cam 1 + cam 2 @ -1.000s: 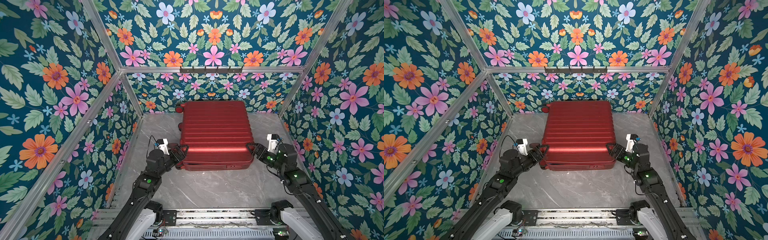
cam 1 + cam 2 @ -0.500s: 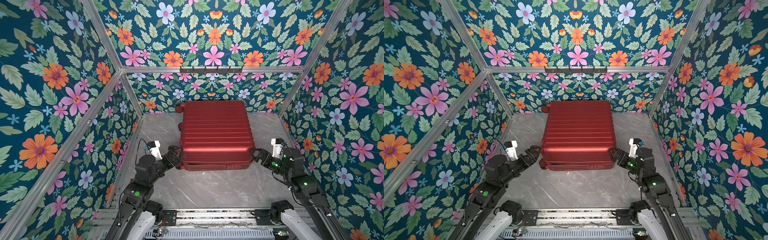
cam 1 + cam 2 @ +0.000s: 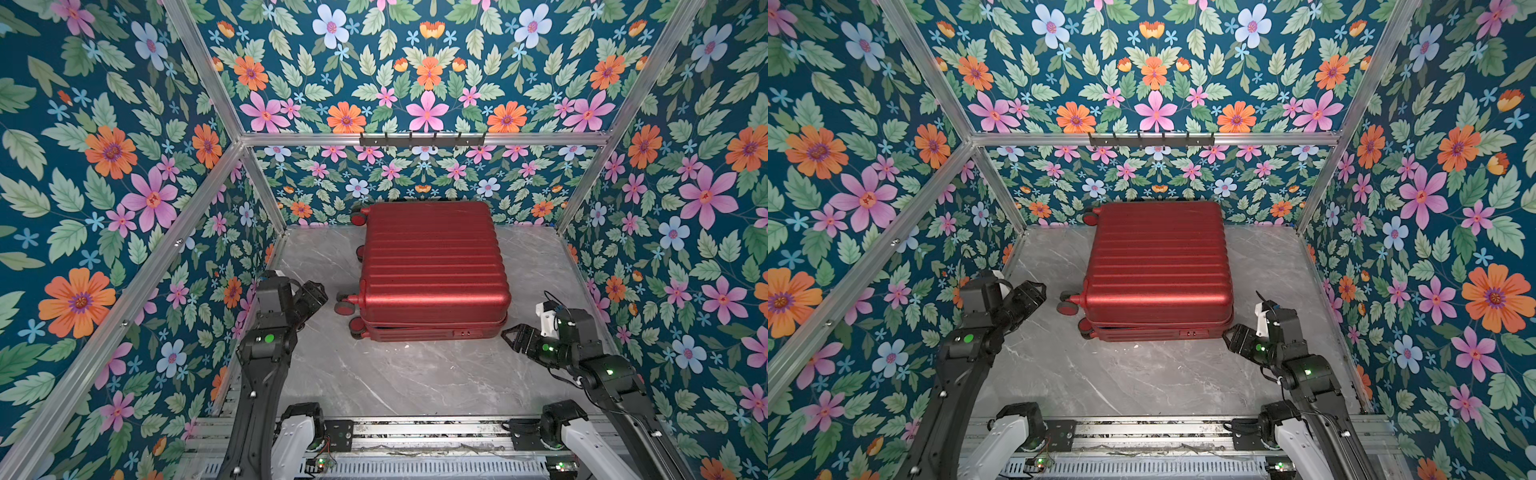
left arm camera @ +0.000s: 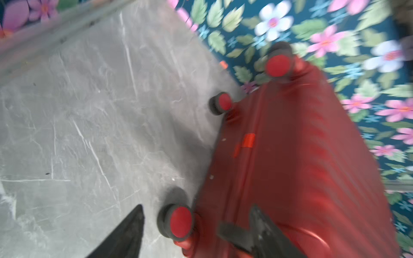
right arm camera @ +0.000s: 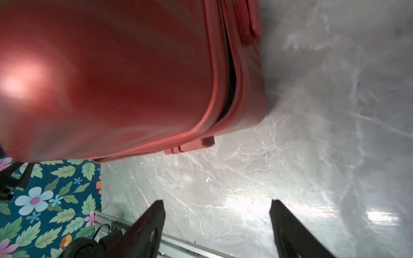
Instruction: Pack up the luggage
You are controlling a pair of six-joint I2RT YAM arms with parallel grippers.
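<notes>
The luggage (image 3: 432, 266) (image 3: 1158, 262) is a dark-red ribbed hard-shell suitcase. It lies flat and closed on the marble table (image 3: 395, 374), its red caster wheels (image 3: 344, 306) pointing left. My left gripper (image 3: 318, 291) (image 3: 1036, 291) hovers a short way left of the front wheels and is open. The blurred left wrist view shows a wheel (image 4: 178, 221) beyond its spread fingers (image 4: 131, 230), apart from them. My right gripper (image 3: 508, 334) (image 3: 1229, 336) sits off the luggage's (image 5: 111, 78) front right corner, open (image 5: 216, 201) over bare marble, near the zipper seam (image 5: 232, 89).
Floral walls on an aluminium frame close in the left, right and back. A hook rail (image 3: 422, 139) runs along the back wall above the luggage. The arms' metal base rail (image 3: 415, 432) lines the front edge. Bare marble lies between the luggage and that rail.
Both grippers have drawn back from the luggage's front corners, the left one out to the left, the right one toward the front. Both jaws have narrowed somewhat. The luggage has not moved.
</notes>
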